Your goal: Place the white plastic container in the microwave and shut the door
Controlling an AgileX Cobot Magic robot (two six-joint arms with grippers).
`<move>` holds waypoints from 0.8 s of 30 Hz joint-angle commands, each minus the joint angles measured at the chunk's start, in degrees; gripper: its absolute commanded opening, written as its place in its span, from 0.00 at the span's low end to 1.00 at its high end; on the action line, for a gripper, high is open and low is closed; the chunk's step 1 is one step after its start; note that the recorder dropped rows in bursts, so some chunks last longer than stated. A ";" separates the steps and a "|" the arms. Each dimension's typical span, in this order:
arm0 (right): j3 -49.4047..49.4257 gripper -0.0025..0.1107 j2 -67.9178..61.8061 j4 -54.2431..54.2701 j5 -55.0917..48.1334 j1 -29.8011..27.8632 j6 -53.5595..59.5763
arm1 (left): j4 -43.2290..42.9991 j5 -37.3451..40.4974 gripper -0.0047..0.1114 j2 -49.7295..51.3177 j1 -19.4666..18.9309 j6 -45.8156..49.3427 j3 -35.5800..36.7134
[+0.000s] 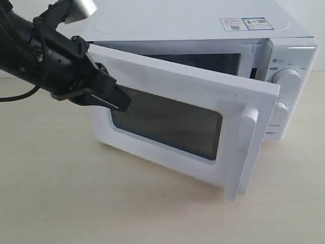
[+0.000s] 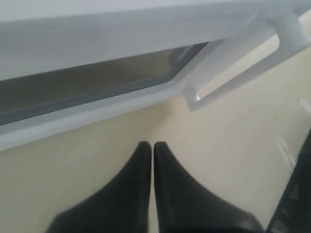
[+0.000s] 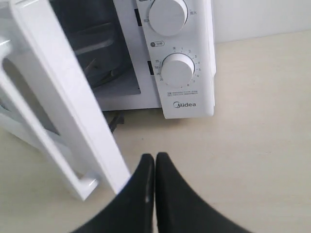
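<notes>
The white microwave stands on a pale table with its door swung partly open. The door's dark window and white bar handle face outward. My left gripper is shut with nothing in it, its tips in front of the door's outer face near the hinge side. In the left wrist view the same gripper sits just below the door and its handle. My right gripper is shut and empty, near the door's free edge. The white plastic container is not visible in any view.
Two round dials and the Midea logo mark the control panel on the right of the microwave. Labels lie on its top. Bare table spreads in front of the door. A wall stands behind.
</notes>
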State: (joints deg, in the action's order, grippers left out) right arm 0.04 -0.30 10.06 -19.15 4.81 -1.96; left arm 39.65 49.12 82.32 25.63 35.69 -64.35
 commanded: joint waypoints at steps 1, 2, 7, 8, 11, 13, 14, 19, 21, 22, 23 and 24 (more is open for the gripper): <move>-0.04 0.02 0.30 0.03 0.77 -0.23 0.32 | -2.78 -3.33 0.08 -2.12 0.26 -1.85 0.34; -0.04 0.02 0.30 0.03 1.21 -0.23 0.32 | -3.70 -4.11 0.08 -2.99 0.26 -1.95 0.76; -0.04 0.02 0.30 2.37 9.54 -0.23 0.32 | -14.78 -8.26 0.08 -7.11 0.26 -11.02 2.90; -0.04 0.02 0.30 3.16 11.60 -0.23 0.32 | -17.75 -8.69 0.08 -8.17 0.26 -13.81 3.61; -0.04 0.02 0.30 3.50 17.05 -0.23 0.32 | -23.29 -8.81 0.08 -11.92 0.26 -17.57 6.22; -0.04 0.02 0.30 3.50 19.92 -0.23 0.32 | -24.68 -8.93 0.08 -14.37 0.26 -18.24 7.96; -0.04 0.02 0.30 3.50 20.84 -0.23 0.32 | -24.90 -9.15 0.08 -15.74 0.26 -18.28 9.00; -0.04 0.02 0.30 4.94 25.25 -0.23 -0.77 | -30.75 -11.92 0.08 -22.64 0.05 -26.87 15.16; -0.04 0.02 0.30 5.85 26.94 -0.23 -1.16 | -35.60 -12.66 0.08 -25.36 0.05 -32.10 18.55; -0.04 0.02 0.30 5.85 28.24 -0.23 -1.16 | -38.24 -12.79 0.08 -26.93 0.05 -35.03 20.22; -0.04 0.02 0.30 5.85 29.28 -0.23 -1.16 | -40.60 -12.79 0.08 -28.54 0.05 -37.39 21.86; -0.04 0.02 0.30 5.85 30.86 -0.23 -1.16 | -42.28 -12.79 0.08 -29.86 0.05 -39.11 23.11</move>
State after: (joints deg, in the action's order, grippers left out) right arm 0.04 -0.30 15.55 7.79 4.72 -3.07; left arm 3.46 37.23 56.32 25.63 3.56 -45.03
